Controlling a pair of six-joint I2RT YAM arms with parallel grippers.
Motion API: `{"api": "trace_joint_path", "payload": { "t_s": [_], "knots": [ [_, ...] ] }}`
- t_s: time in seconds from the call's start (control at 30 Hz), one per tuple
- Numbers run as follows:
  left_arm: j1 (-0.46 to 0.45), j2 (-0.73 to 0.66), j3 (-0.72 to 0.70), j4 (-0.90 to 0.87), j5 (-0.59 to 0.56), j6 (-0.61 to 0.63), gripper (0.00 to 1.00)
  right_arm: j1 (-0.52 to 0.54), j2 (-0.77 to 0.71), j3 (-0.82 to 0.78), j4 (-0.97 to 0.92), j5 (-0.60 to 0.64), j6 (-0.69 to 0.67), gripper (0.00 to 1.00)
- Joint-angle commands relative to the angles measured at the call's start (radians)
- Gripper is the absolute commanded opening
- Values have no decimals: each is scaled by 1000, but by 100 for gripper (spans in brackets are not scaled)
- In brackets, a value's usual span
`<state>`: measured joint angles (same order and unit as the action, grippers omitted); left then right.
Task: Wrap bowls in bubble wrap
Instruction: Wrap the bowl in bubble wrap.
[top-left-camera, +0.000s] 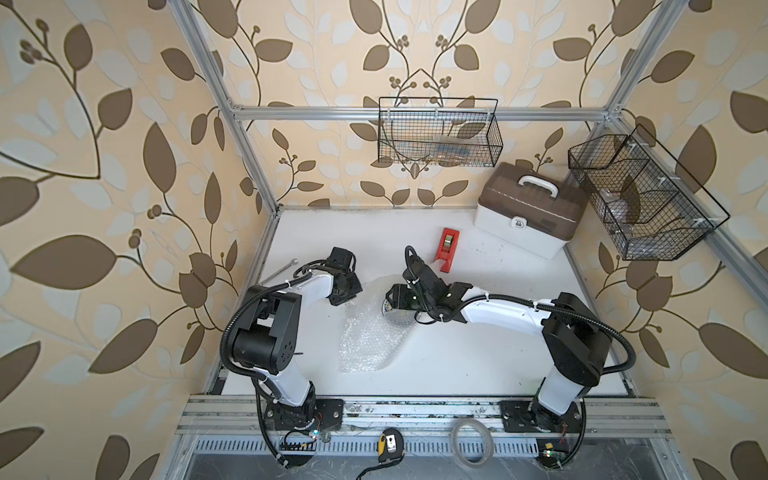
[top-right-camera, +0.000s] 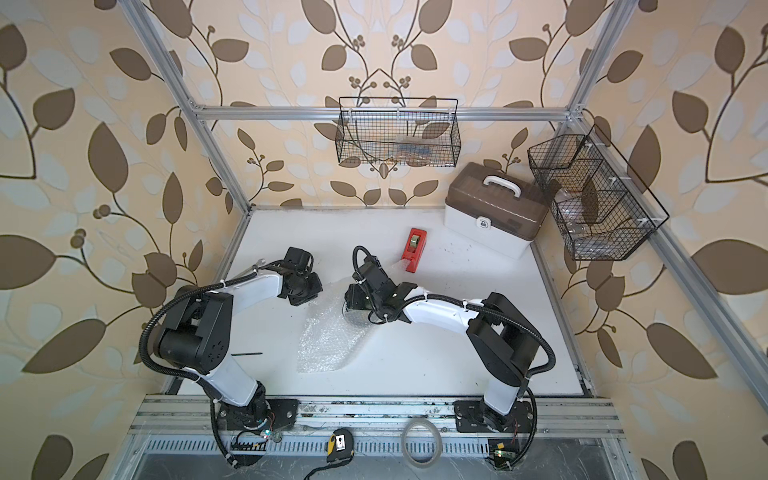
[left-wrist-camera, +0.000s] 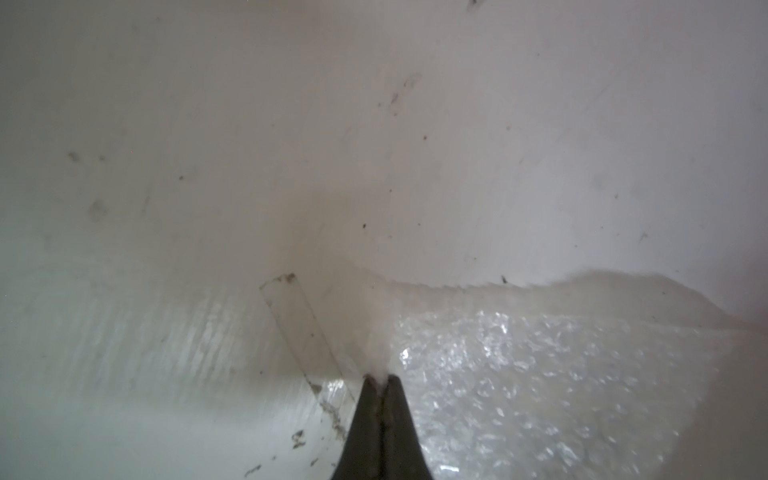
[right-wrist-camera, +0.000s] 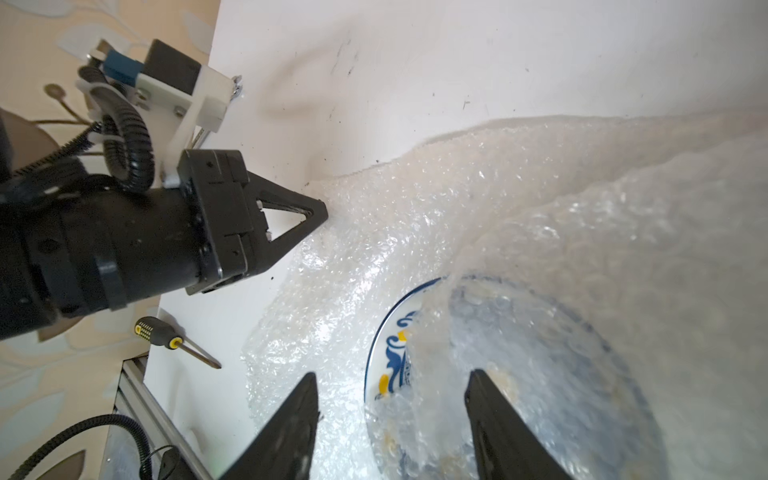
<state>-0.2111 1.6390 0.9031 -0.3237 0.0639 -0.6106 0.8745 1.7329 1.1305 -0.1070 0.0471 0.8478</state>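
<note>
Here the bowl (right-wrist-camera: 395, 353) sits near the middle of the tabletop (top-left-camera: 457, 353), its rim trimmed in a blue and yellow pattern. Most of it lies under a fold of the wrap (right-wrist-camera: 415, 208), so only one arc of the rim shows bare in the right wrist view. In both top views it (top-right-camera: 355, 319) is largely hidden beneath the right wrist (top-left-camera: 399, 322). The wrap (top-left-camera: 365, 340) (top-right-camera: 328, 340) lies under the bowl and spreads toward the tabletop's front edge. The right gripper (right-wrist-camera: 392, 386) hangs over the bowl with its jaws well apart and empty — one finger outside the rim over the wrap, one above the covered inside. The left gripper (left-wrist-camera: 380, 378) (right-wrist-camera: 320, 212) has its tips pressed together on the wrap's edge on the bowl's left side, low at the tabletop. A screwdriver (right-wrist-camera: 160, 332) lies near the left edge, a red dispenser (top-left-camera: 448, 249) stands behind the bowl, and a case (top-left-camera: 528, 208) fills the back right corner.
</note>
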Motion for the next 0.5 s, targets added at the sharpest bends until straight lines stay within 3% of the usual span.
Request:
{"api": "trace_joint_path", "payload": {
  "t_s": [0.0, 0.3, 0.47],
  "knots": [
    [-16, -82, -14, -16, 20, -24, 0, 1, -46, -41, -42, 42, 3, 58],
    [-22, -149, -48, -51, 1, -19, 0, 6, -245, -217, -129, 245, 107, 57],
    [-29, -160, -62, -46, 6, -26, 0, -12, -214, -235, -132, 194, 120, 57]
  ]
}}
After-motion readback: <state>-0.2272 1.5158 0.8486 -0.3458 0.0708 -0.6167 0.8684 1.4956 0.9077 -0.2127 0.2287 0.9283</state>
